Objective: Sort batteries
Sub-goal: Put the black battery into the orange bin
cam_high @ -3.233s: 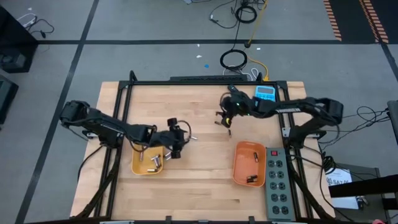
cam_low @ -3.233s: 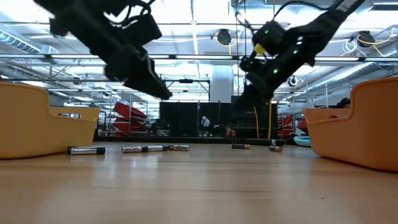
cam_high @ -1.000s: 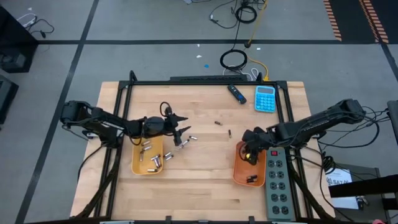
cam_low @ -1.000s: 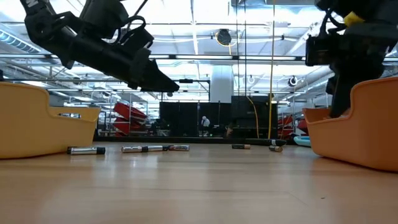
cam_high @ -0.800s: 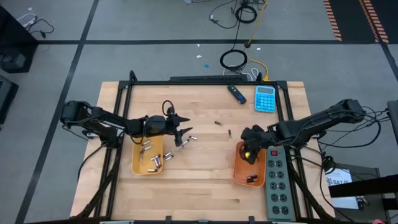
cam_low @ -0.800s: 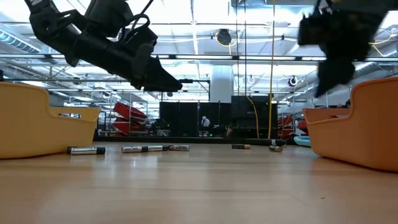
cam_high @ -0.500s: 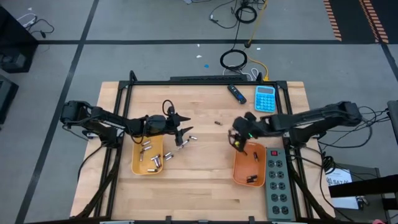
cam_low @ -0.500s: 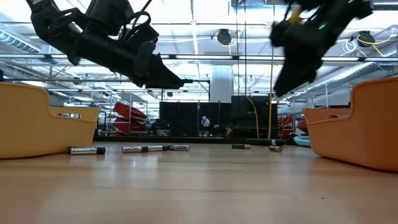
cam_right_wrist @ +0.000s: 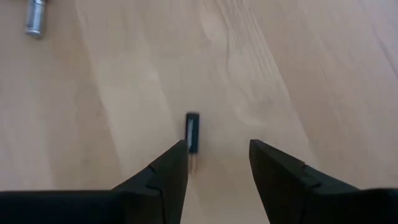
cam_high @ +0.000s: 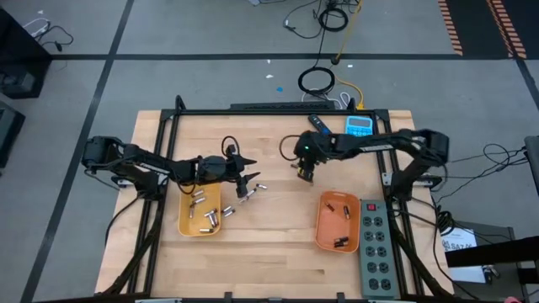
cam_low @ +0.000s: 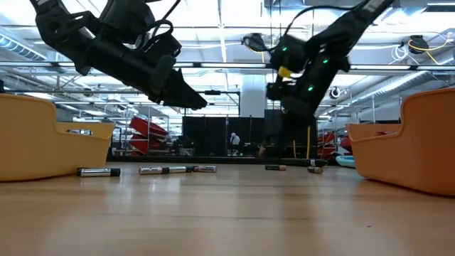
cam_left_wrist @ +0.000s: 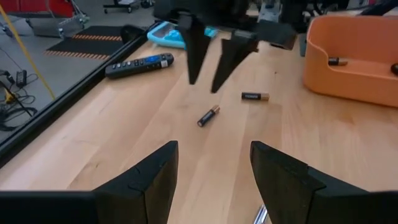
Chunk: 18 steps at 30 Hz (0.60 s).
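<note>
Nearest on the worktop [cam_high: 278,252] sit the two trays: a yellow tray [cam_high: 183,220] at the left with several silvery batteries [cam_high: 206,217] in it, and an orange tray [cam_high: 320,227] at the right with a few dark batteries [cam_high: 339,243].

Just past the yellow tray's far right corner hangs the left gripper [cam_high: 248,179], its fingers part open and holding nothing. A few loose silvery cells [cam_high: 251,187] lie on the wood right beside it.

Farther in, near the middle of the worktop, the right gripper [cam_high: 303,172] points down with its fingers part open and empty. A small dark battery [cam_right_wrist: 193,132] lies on the wood directly beneath it, in the gap between the fingers though closer to one of them. Its long axis runs crosswise to the line along which the fingers close, so they would meet its long sides. A second dark cell [cam_left_wrist: 255,96] lies near it, toward the orange tray.

The right arm is plainly the nearer one to both dark cells; the left is well apart from them. The coming move looks like a straight drop, perhaps with a slight shift to centre the battery.

At the far edge lie a remote control [cam_high: 318,124] and a calculator [cam_high: 360,126].
</note>
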Motion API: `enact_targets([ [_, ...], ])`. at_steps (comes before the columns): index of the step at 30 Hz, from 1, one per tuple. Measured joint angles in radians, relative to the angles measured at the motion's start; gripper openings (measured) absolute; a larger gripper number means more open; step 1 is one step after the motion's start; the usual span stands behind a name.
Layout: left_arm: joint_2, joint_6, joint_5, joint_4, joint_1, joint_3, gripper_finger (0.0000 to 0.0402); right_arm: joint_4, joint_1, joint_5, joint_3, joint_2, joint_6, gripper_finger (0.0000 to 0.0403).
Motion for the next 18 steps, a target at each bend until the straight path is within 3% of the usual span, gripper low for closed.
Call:
enact_targets([
  [5, 0.000, 0.000, 0.000, -0.008, 0.000, 0.000, 0.0209, 0.001, -0.021, -0.053, 0.081, 0.116, -0.072, 0.0164],
  [12, 0.000, -0.002, 0.000, -0.034, 0.000, 0.000, 0.0209, -0.078, -0.013, -0.050, 0.137, 0.218, -0.103, 0.0157],
  [15, 0.000, -0.002, -0.001, -0.049, 0.000, 0.000, 0.0209, -0.099, -0.011, -0.046, 0.141, 0.235, -0.089, 0.0136],
  [18, 0.000, -0.002, -0.001, -0.047, 0.000, 0.000, 0.0209, -0.098, -0.009, -0.033, 0.141, 0.246, -0.084, 0.0087],
])
